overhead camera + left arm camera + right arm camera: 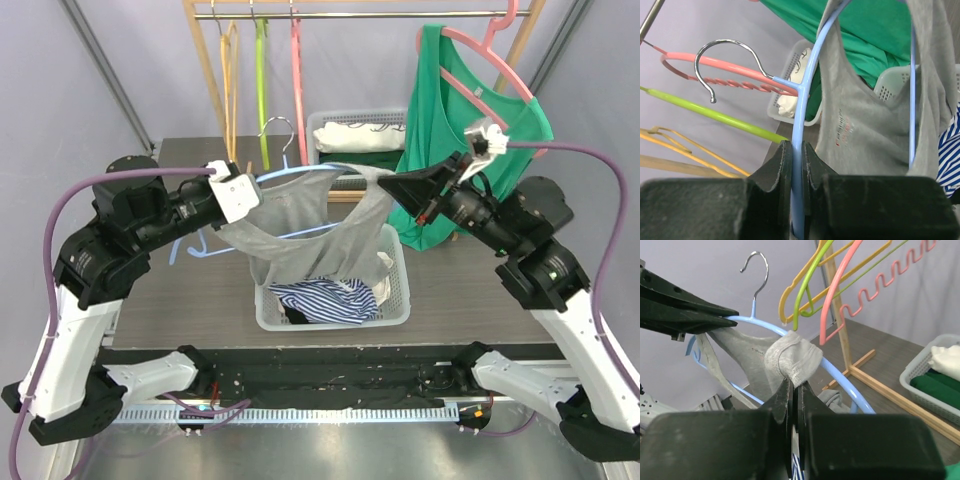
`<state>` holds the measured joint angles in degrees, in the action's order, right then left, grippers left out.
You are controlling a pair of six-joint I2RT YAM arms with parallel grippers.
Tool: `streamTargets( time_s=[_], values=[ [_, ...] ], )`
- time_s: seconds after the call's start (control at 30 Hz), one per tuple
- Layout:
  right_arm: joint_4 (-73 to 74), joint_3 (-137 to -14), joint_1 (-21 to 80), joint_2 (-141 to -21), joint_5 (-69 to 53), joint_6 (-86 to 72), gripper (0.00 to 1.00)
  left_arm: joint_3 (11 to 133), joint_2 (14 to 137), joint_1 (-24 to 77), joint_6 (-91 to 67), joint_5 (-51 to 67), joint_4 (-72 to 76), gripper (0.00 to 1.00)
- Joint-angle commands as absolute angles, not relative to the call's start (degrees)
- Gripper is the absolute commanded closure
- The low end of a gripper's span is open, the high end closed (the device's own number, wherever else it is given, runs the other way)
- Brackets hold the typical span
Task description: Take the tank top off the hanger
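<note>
In the middle of the overhead view, above the white laundry basket (398, 285) on the desk (190, 300), the grey tank top (300, 240) hangs from a light-blue hanger (300, 171) held roughly level between the two arms. The left tool (258, 183) is clamped on the hanger itself. Its wrist view shows both pads pinching the blue wire at bottom centre, below where the metal hook (730, 47) joins. The right tool (388, 184) is closed on the garment's shoulder strap (792, 357), which shows as a bunched wad of grey knit just above the fingertips at centre frame, draped over the blue wire. Whether the wire is caught in that pinch too I cannot tell.

The top looks like thin jersey — light, limp and stretchy. It should put almost no load on either arm, but it will sag, fold and probably drag on the hanger rather than slide off cleanly. The strap is the sensible place to hold it, close to where it crosses the hanger's shoulder, so it can be lifted up and outward past the hanger's end. Only a small fold sits in the pinch, so a hard tug could pull it free or merely stretch the knit. The hanger looks thin but stiff — a firm anchor for the left grip while the cloth is drawn away. The strap toward the left of the frame will likely need the same treatment.
</note>
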<state>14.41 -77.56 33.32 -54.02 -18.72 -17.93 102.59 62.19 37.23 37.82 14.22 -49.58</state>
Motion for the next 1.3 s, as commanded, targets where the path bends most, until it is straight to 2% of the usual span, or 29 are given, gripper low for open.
streamTargets(
  time_s=[0.0, 0.3, 0.5, 0.83, 1.07, 1.27],
  values=[
    [15.38, -78.67, 33.57, -50.98, -8.02, -15.73, 0.99, 100.99, 59.16, 37.18, 40.78, 11.95, -45.00, 0.92],
    [22.67, -78.84, 33.05, -54.75, 11.84, -15.82, 0.99, 104.32, 58.10, 37.18, 39.38, 13.62, -47.72, 0.92],
    [25.57, -77.78, 28.57, -55.63, 15.29, -16.26, 0.99, 106.96, 57.57, 37.18, 37.27, 16.61, -50.62, 0.92],
    [30.32, -72.96, 26.72, -50.98, 12.13, -17.40, 0.99, 105.82, 57.04, 37.18, 39.81, 14.41, -48.78, 0.94],
    [30.76, -66.28, 26.72, -49.22, 1.95, -19.60, 0.99, 109.24, 60.64, 37.18, 39.81, 14.76, -45.09, 0.97],
    [32.78, -67.40, 26.72, -47.03, -1.49, -17.85, 0.99, 110.31, 64.33, 37.88, 41.92, 14.86, -43.95, 0.97]
  ],
)
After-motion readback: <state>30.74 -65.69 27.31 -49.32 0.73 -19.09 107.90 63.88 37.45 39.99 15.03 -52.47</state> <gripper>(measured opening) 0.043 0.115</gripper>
